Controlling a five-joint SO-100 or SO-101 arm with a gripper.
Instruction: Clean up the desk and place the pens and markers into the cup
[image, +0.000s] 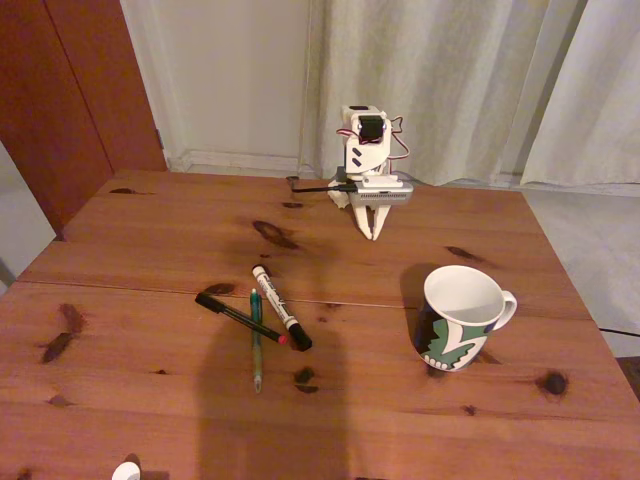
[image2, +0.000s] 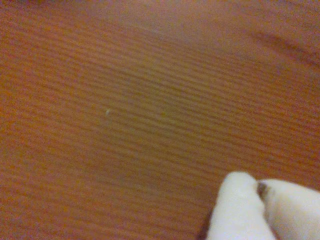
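- One cup (image: 462, 316) stands on the surface (image: 140, 240).
- Three pens left of the cup: white marker (image: 280, 305), green pen (image: 256, 338), black pen (image: 238, 317), crossing.
- Fingers (image: 373, 232) closed, empty, behind the cup.

In the fixed view, we see the pens and markers (image: 256, 318) crossed on the counter (image: 150, 240), before and left of the jaws; the cup (image: 458, 316) stands before and right of them.
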